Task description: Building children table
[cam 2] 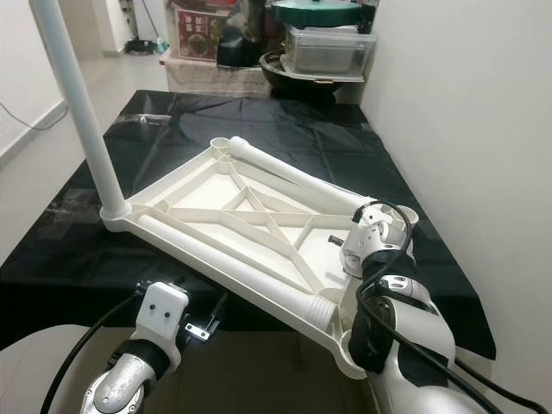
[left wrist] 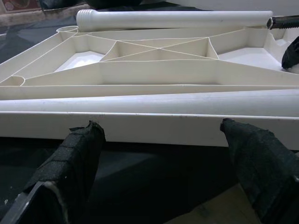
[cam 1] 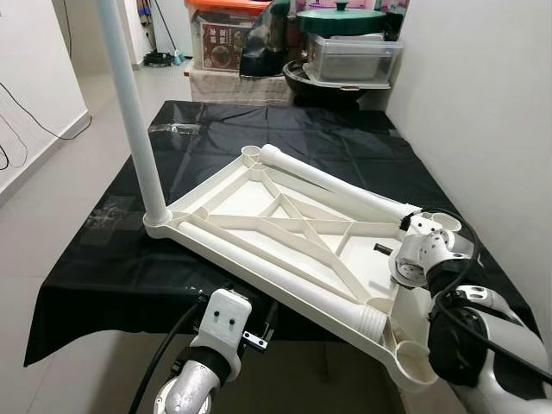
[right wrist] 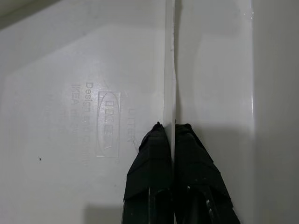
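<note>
A white plastic table top point(cam 1: 259, 194) lies upside down on the black-covered table point(cam 1: 216, 129), ribs facing up. One white leg point(cam 1: 134, 112) stands upright in its near-left corner socket. Two more legs lie loose on it, one along the near edge point(cam 1: 276, 276) and one along the far edge point(cam 1: 336, 181). My right gripper point(right wrist: 169, 127) reaches in from the right side and is shut on a thin rib point(right wrist: 169, 70) of the table top. Just before the top's near edge, my left gripper point(left wrist: 161, 128) is open, its fingers point(left wrist: 77, 154) apart and holding nothing.
A white wall point(cam 1: 483, 103) runs close along the right side. Storage boxes point(cam 1: 224, 39), a clear lidded container point(cam 1: 354, 56) and a dark pot stand at the table's far end. Open floor point(cam 1: 52, 198) lies to the left. The empty corner socket point(cam 1: 414, 358) overhangs the table's near edge.
</note>
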Robot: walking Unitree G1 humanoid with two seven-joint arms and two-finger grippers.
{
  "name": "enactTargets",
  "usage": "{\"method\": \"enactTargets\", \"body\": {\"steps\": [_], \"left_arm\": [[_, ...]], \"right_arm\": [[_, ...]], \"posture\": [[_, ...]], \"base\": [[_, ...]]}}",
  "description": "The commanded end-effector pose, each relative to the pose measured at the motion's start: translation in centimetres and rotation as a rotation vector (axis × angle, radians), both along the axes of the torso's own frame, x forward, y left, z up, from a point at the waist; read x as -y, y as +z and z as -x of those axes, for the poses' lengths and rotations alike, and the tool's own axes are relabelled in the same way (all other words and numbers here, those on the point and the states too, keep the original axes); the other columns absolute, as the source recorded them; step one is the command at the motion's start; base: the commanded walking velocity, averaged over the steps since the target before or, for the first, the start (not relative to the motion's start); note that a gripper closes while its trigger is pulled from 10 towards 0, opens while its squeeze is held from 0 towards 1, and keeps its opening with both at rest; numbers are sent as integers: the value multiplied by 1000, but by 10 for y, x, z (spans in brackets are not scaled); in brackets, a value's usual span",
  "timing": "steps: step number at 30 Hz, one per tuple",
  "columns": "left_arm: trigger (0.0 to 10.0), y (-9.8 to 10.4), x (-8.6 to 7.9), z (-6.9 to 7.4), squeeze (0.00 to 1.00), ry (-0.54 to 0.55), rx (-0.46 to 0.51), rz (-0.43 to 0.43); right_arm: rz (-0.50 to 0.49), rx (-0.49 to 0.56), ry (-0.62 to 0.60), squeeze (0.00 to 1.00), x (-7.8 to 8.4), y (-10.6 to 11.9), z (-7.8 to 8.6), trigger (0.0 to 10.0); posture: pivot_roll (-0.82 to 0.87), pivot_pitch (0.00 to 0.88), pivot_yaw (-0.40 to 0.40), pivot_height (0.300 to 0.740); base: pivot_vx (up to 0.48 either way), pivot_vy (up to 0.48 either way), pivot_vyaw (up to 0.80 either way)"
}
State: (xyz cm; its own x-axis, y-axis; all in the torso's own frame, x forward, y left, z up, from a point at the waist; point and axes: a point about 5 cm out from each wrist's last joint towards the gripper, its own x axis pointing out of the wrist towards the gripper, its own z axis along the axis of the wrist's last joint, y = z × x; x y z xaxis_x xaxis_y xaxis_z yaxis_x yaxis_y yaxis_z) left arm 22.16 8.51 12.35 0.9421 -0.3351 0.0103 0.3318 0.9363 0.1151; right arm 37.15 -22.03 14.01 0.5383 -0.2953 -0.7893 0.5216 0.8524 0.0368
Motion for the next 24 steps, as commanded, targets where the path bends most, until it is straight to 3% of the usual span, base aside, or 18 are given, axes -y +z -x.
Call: {"method": "enactTargets", "body": {"steps": [1,5,10,17,21,24], "left_arm": [[10000,-2,2,3,0,-7,-13,-4],[10000,-2,2,4,0,-7,-12,-2],[10000,5,6,10,0,-5,-4,11],[10000,9,9,14,0,-3,-1,21],[10000,14,11,18,0,1,1,36],[10000,14,11,18,0,2,1,37]], "right_arm": [[5,-6,38,0,-9,-3,-2,0],[0,13,74,0,-17,-2,-5,0],[-10,143,259,0,-70,17,-23,0],[-13,203,338,0,-91,28,-29,0],[-17,316,440,0,-117,50,-37,0],[-19,328,448,0,-120,52,-38,0]], "posture": [[42,49,-107,740],[42,54,-106,740],[48,104,-132,740],[47,128,-141,740],[41,150,-149,740],[41,150,-149,740]], "base": [[0,0,0],[0,0,0],[0,0,0],[0,0,0],[0,0,0],[0,0,0]]}}
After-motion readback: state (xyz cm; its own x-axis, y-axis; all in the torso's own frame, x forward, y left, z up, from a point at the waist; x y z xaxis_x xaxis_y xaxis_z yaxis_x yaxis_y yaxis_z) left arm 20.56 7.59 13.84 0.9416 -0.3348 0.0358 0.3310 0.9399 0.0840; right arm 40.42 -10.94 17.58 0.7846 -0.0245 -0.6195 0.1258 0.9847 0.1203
